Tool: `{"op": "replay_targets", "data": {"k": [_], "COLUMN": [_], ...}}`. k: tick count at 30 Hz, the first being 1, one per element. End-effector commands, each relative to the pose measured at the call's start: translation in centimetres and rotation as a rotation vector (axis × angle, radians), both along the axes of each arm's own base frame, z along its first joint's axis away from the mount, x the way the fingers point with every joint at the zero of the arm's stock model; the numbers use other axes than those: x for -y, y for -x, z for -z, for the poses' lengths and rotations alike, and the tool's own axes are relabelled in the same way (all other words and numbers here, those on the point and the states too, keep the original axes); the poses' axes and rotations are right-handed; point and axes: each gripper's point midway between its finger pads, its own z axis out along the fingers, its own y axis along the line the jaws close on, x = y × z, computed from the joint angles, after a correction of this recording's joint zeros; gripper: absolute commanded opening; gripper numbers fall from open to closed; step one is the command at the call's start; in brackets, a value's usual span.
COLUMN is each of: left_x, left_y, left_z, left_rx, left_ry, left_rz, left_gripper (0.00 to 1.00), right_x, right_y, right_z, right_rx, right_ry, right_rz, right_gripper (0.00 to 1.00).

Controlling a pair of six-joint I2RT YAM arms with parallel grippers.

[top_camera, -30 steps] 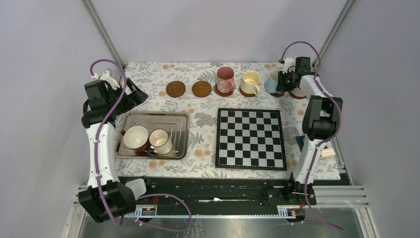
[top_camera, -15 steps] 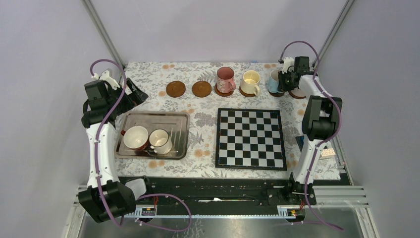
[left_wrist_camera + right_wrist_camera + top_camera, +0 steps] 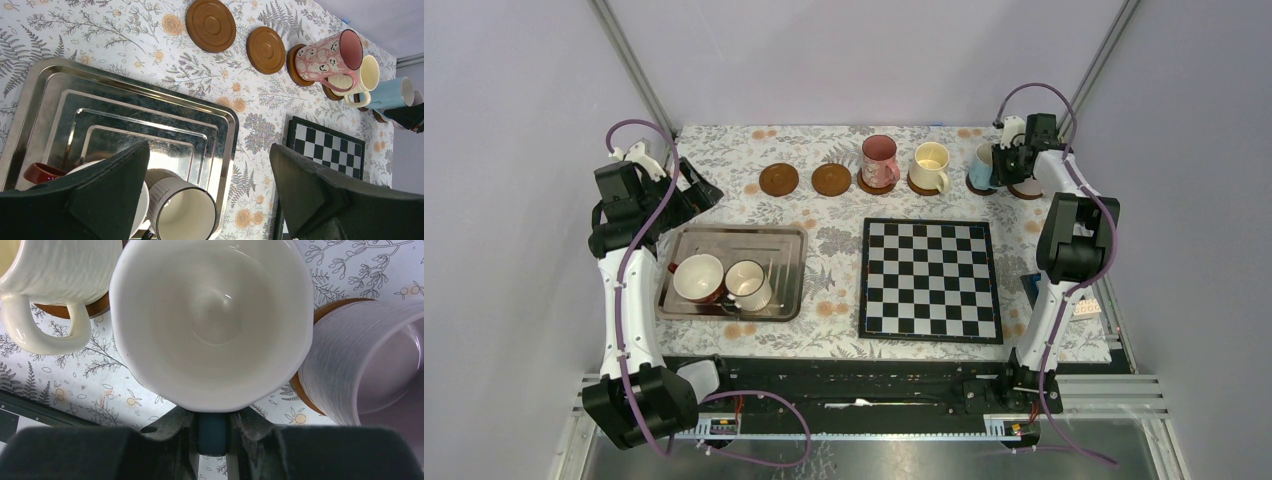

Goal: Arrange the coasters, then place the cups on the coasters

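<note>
Far right, right gripper [image 3: 212, 432] clamped blue cup [image 3: 210, 320] by handle, for seating on coaster [image 3: 378, 116]; left gripper [image 3: 209, 150] gaped, idle.

You cannot see what lies under the light blue cup [image 3: 210, 325]; it fills the right wrist view. The cream cup [image 3: 55, 275] is cut off at the top edge, and the lilac cup [image 3: 350, 360] at the right edge. A black finger [image 3: 90, 200] hides most of the dark-red cup [image 3: 42, 172].
</note>
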Motion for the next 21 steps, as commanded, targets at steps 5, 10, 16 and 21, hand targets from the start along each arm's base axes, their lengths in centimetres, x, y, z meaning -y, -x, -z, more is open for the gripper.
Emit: {"op": "replay_targets", "data": {"k": [5, 10, 16, 21], "left_x": [-0.30, -0.32, -0.26, -0.27], "left_y": [-0.70, -0.68, -0.73, -0.66], "left_z": [-1.21, -1.17, -1.11, -1.14], "left_rx": [0.063, 0.062, 0.060, 0.062], "left_ry": [-0.024, -0.025, -0.021, -0.024], "left_rz": [0.009, 0.008, 0.011, 0.010], "left_gripper": [0.99, 0.99, 0.99, 0.99], "right_x": [0.12, 0.91, 0.88, 0.97], "right_y": [-1.34, -1.48, -1.36, -1.44], "right_z": [-4.02, -3.94, -3.91, -3.77], "right_rx": [0.101, 0.100, 0.090, 0.085], "right_ry": [0.008, 0.043, 0.033, 0.030], "right_rz": [-0.036, -0.026, -0.033, -0.027], "right_gripper": [0.00, 0.00, 0.00, 0.01]}}
